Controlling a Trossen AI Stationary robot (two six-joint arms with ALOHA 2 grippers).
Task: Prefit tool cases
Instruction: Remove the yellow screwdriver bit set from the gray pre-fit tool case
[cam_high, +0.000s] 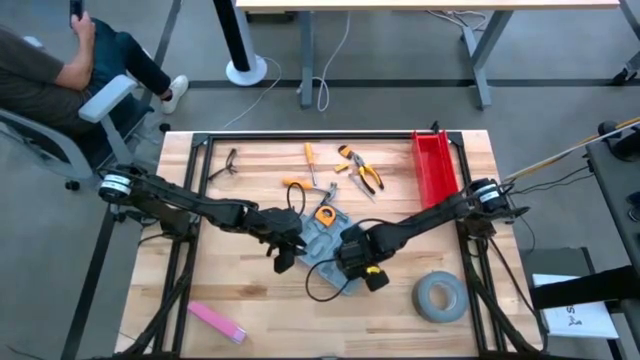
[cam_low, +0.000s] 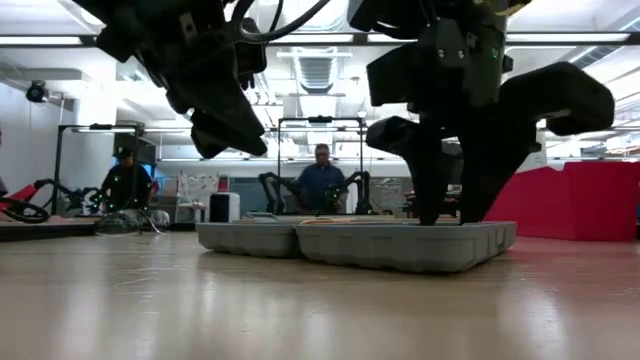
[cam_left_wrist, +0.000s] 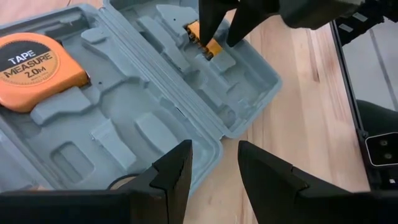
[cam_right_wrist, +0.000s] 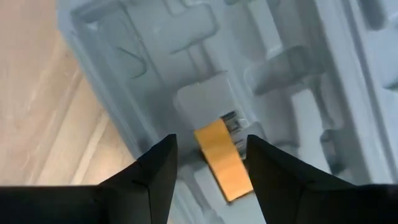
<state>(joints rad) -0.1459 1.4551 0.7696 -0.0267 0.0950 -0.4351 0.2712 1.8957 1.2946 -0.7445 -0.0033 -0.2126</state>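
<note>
A blue-grey plastic tool case (cam_high: 325, 243) is seen lying open and flat near the centre of the wooden table (cam_high: 240, 290) in the high view, between the two dark arms. Its two hinged halves are filled with moulded tool-shaped recesses and have rounded corners. An orange tape measure (cam_left_wrist: 38, 70), labelled 2.0M, is seated in one half, at the upper left of the left wrist view. A small orange tool (cam_right_wrist: 224, 158) is laid in a recess of the other half.

The right gripper (cam_right_wrist: 210, 171) is held over that orange tool, its fingers spread on either side of it. The left gripper (cam_left_wrist: 214, 174) is positioned at the case's edge, its fingers parted with nothing between them.
</note>
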